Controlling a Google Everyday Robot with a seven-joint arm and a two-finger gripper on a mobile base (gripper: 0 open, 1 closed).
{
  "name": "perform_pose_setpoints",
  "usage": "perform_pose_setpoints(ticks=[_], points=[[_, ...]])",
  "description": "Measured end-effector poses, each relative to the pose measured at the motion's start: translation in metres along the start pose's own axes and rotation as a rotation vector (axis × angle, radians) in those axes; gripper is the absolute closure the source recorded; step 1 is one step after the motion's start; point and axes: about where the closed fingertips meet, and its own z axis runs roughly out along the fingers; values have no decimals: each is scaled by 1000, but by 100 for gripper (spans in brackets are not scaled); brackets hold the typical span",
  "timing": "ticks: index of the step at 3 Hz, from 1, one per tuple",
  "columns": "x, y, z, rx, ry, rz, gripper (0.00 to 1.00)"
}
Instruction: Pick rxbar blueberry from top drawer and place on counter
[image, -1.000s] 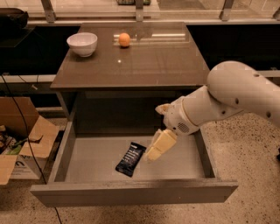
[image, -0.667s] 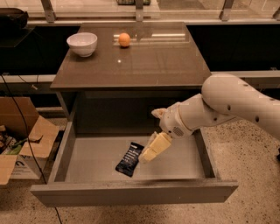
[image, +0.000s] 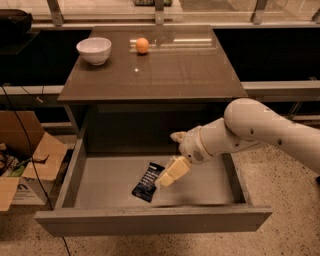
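Observation:
The rxbar blueberry (image: 148, 181), a flat bar in a dark wrapper with white print, lies on the grey floor of the open top drawer (image: 105, 182), near its middle. My gripper (image: 171, 174) reaches down into the drawer from the right on a white arm. Its cream tip sits just right of the bar, at or touching the bar's right edge. The counter (image: 165, 70) is the glossy grey-brown top above the drawer.
A white bowl (image: 94, 50) and an orange fruit (image: 142, 45) stand at the back left of the counter. An open cardboard box (image: 22, 162) sits on the floor left of the cabinet. The drawer's front panel (image: 155, 219) juts out toward the camera.
My gripper and arm have moved left inside the drawer, closing in on the bar's right edge. The bar has not moved.

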Motion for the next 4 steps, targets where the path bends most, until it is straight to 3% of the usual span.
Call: perform_pose_setpoints(ticks=[2, 4], points=[[5, -1, 28, -17, -33, 33, 0], [22, -11, 110, -64, -86, 90, 0]])
